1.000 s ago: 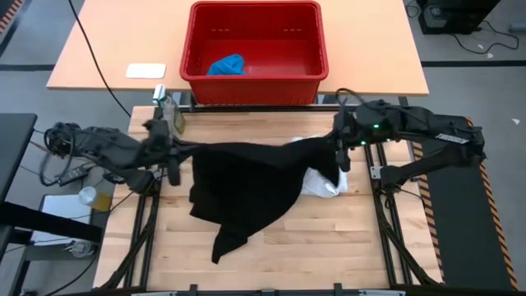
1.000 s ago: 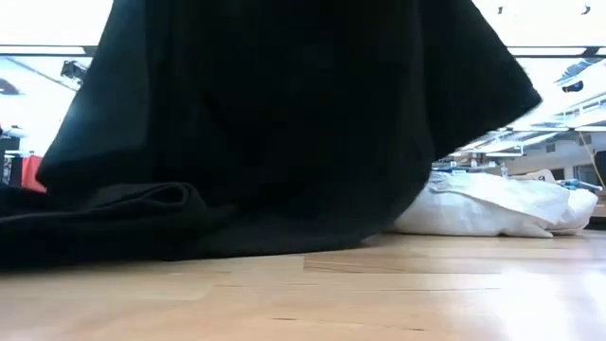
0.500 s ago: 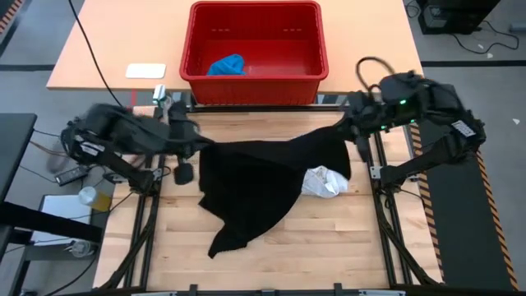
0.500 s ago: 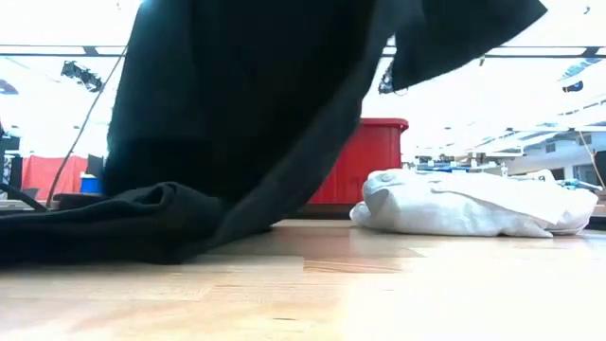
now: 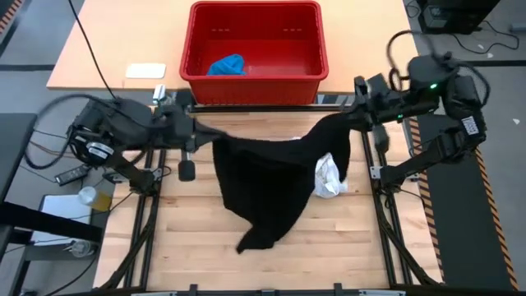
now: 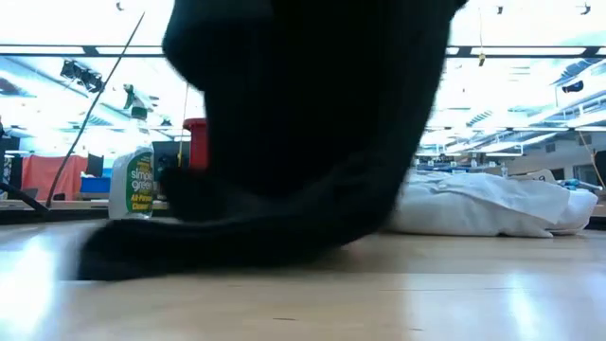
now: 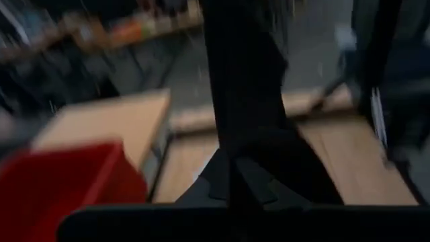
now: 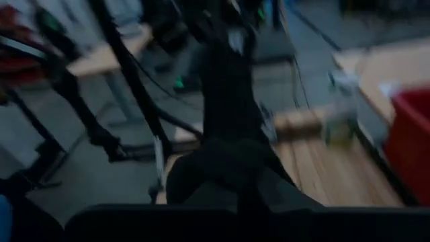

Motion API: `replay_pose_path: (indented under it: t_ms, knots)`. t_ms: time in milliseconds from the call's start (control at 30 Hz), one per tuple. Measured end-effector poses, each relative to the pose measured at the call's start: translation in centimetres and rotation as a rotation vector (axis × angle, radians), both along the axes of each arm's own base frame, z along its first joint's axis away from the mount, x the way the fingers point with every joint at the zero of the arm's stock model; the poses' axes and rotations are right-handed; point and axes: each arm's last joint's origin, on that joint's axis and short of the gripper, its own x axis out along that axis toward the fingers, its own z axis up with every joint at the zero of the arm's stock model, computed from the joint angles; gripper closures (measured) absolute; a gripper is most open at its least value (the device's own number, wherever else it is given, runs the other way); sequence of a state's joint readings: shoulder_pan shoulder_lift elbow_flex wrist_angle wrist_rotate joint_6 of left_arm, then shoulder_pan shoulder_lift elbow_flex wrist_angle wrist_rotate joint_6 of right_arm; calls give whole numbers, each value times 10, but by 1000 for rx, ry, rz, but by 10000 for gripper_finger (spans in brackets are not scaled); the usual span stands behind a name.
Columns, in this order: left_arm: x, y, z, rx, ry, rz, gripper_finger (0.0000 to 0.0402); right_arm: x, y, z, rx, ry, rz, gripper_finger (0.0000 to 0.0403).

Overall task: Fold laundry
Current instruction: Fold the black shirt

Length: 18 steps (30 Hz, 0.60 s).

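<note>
Centre frame: black garment (image 5: 271,185) hangs stretched between left gripper (image 5: 200,131) and right gripper (image 5: 349,117), both pinching its edges (hem dragging on table (image 5: 345,238)); white garment (image 5: 327,174) beside it.

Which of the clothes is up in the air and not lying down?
The large black cloth garment, held between the left gripper and right gripper. The crumpled white garment lies on the table; the small blue one sits in the red basket.

You have the large black cloth garment (image 5: 271,185) strung between both arms, the crumpled white cloth garment (image 5: 327,175) beneath its right side, the red plastic basket (image 5: 255,51) behind.
</note>
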<state>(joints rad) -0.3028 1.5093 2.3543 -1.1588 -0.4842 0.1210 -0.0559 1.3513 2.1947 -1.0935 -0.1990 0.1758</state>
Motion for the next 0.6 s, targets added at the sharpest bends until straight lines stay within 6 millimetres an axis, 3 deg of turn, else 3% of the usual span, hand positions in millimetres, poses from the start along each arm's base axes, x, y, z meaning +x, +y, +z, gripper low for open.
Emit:
replay_pose_path:
  t_ms: [133,300,433,600]
  knots:
    - [-3,4,28,30,-252,-19,399,1,2,16,-16,-155,108,396]
    - [-29,13,55,-23,-486,-88,399,-2,-2,21,-36,-213,104,396]
    - [-38,27,49,24,-397,122,399,-3,-14,14,-206,-143,-112,395]
    - [-33,52,30,236,-152,480,399,18,-40,3,-502,25,-509,395]
